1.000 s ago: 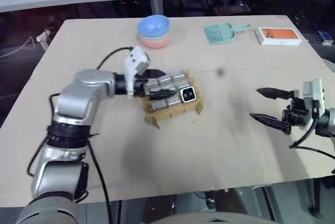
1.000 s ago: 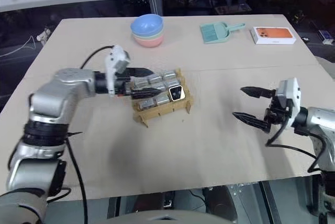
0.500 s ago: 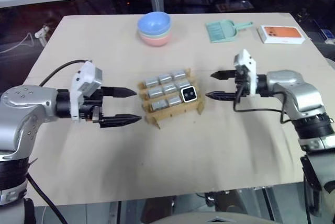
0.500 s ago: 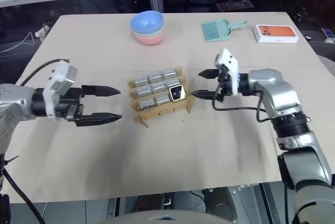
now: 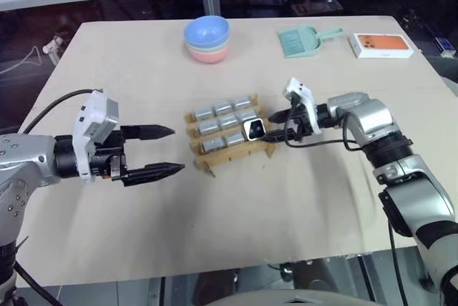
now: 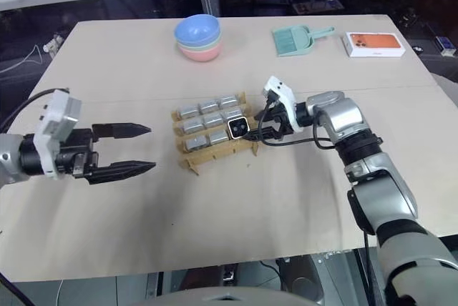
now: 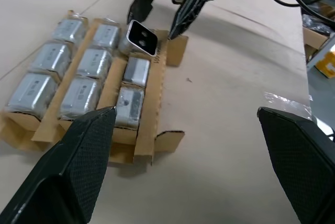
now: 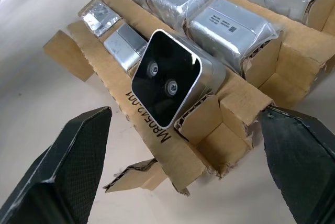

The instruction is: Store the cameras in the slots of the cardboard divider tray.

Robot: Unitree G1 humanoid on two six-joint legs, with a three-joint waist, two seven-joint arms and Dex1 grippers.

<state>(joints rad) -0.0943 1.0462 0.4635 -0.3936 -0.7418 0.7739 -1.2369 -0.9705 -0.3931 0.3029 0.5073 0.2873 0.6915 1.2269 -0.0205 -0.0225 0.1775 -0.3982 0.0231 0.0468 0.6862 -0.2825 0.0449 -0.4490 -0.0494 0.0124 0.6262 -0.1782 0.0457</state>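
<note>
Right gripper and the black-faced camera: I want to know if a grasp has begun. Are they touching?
Apart. In the right wrist view the open right gripper has bare cardboard and table between each finger and the black-faced camera.

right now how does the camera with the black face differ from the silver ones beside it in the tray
The black-faced camera sits tilted in its slot, sticking up above the cardboard; the silver cameras lie low and flat in theirs. It shows a dark glossy face with two small round lenses; they show plain silver sides under clear wrap. It sits at the end of the cardboard divider tray nearest the open right hand. All are small boxy blocks held in the tray's slots.
</note>
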